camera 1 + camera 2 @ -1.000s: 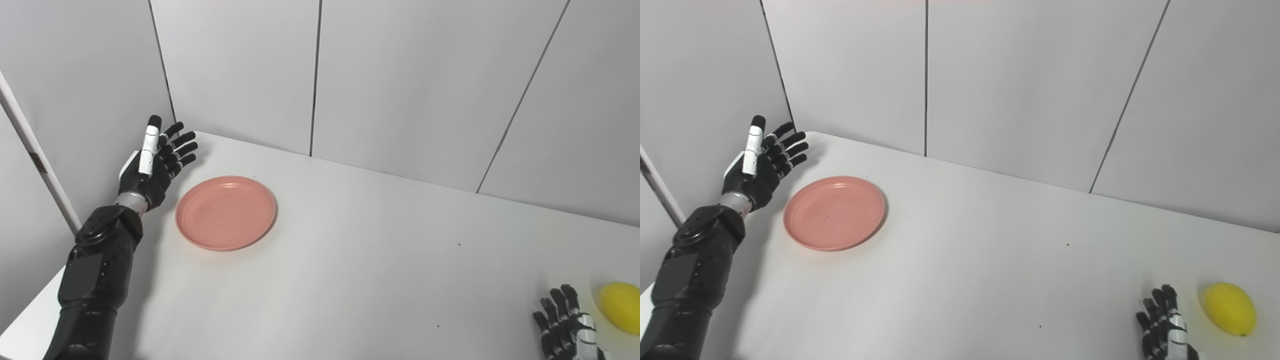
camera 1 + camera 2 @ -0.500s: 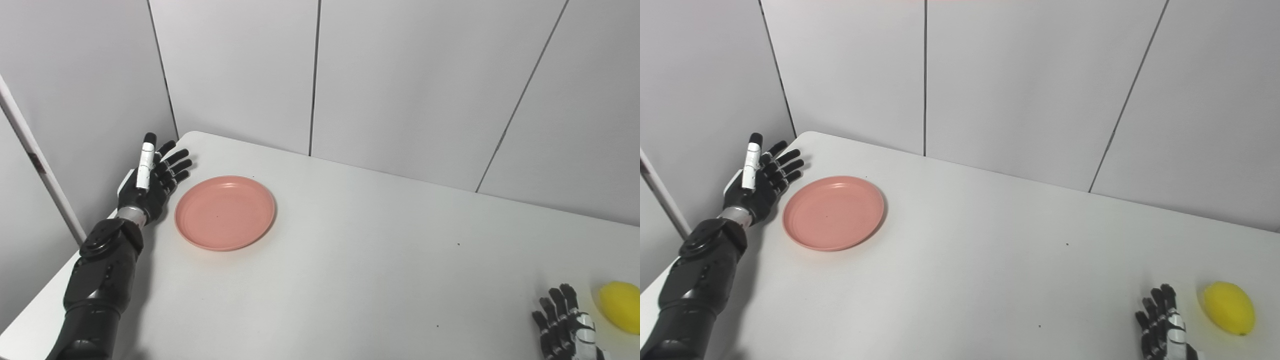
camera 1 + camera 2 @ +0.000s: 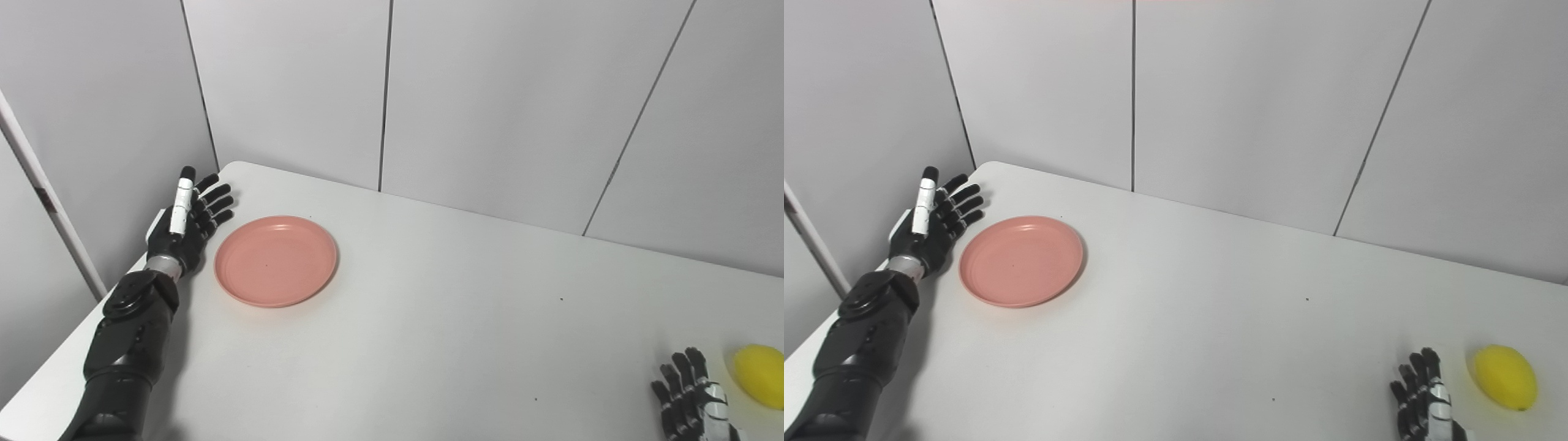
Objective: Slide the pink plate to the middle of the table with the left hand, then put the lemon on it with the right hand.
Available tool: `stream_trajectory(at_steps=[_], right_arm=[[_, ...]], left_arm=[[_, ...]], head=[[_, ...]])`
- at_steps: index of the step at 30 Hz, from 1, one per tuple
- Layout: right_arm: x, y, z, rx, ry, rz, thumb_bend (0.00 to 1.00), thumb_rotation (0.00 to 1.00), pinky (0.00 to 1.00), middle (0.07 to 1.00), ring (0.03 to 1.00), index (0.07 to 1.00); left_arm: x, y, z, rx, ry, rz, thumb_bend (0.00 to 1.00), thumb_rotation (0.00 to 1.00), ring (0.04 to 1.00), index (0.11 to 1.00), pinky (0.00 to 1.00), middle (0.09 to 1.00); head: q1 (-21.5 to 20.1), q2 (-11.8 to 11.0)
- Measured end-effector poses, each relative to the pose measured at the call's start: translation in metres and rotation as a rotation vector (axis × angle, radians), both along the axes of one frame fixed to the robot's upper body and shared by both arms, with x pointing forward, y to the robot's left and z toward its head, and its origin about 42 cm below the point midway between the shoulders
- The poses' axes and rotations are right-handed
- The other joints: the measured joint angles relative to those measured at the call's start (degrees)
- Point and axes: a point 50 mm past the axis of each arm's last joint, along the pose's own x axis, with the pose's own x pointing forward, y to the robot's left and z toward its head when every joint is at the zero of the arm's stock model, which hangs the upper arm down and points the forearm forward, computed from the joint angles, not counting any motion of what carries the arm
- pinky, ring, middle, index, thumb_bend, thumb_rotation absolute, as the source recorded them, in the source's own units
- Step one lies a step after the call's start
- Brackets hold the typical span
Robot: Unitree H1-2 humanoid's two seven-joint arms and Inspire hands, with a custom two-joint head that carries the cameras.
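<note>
The pink plate (image 3: 275, 259) lies empty on the white table (image 3: 429, 318), near its far left corner. My left hand (image 3: 187, 217) stands on edge just left of the plate, open with fingers stretched out, and a narrow gap separates it from the rim. The yellow lemon (image 3: 1505, 376) rests at the table's near right. My right hand (image 3: 1424, 404) is at the bottom edge, just left of the lemon, open with fingers spread and holding nothing; its lower part is cut off by the frame.
Grey wall panels (image 3: 490, 104) rise right behind the table and along its left side. A white bar (image 3: 43, 190) leans at the far left. The table's left edge runs close beside my left forearm (image 3: 125, 343).
My left hand has come down from above the table's corner to the table beside the plate's left rim. Plate, lemon and right hand are where they were.
</note>
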Motion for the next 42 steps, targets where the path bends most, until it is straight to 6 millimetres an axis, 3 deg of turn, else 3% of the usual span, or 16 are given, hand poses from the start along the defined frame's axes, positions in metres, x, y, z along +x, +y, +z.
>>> stream_trajectory(at_steps=[18,25,30,34,42], right_arm=[[0.001,0.001,0.000,0.003,0.000,0.000,0.64,0.94,1.00,1.000,1.000,1.000],[0.001,0.001,0.000,0.003,0.000,0.000,0.64,0.93,1.00,1.000,1.000,1.000],[0.001,0.001,0.000,0.002,0.000,0.000,0.64,0.94,1.00,1.000,1.000,1.000],[0.001,0.001,0.000,0.001,0.000,0.001,0.63,0.95,1.00,1.000,1.000,1.000],[0.001,0.002,0.000,-0.005,0.001,0.002,0.63,0.94,1.00,0.998,1.000,1.000]], left_arm=[[-0.008,-0.016,-0.007,0.011,-0.020,-0.077,0.86,0.83,0.892,0.906,0.88,0.890],[-0.016,-0.025,-0.009,0.019,-0.017,-0.114,0.88,0.80,0.883,0.884,0.86,0.887],[-0.019,-0.032,-0.006,0.005,-0.008,-0.137,0.85,0.80,0.906,0.897,0.90,0.903],[-0.020,-0.037,-0.005,0.002,0.004,-0.148,0.87,0.80,0.870,0.880,0.85,0.869],[-0.021,-0.043,-0.007,-0.004,0.005,-0.155,0.89,0.78,0.879,0.879,0.86,0.875]], head=[[-0.70,0.44],[-0.97,0.62],[-1.14,0.79],[-1.23,0.79],[-1.58,0.88]])
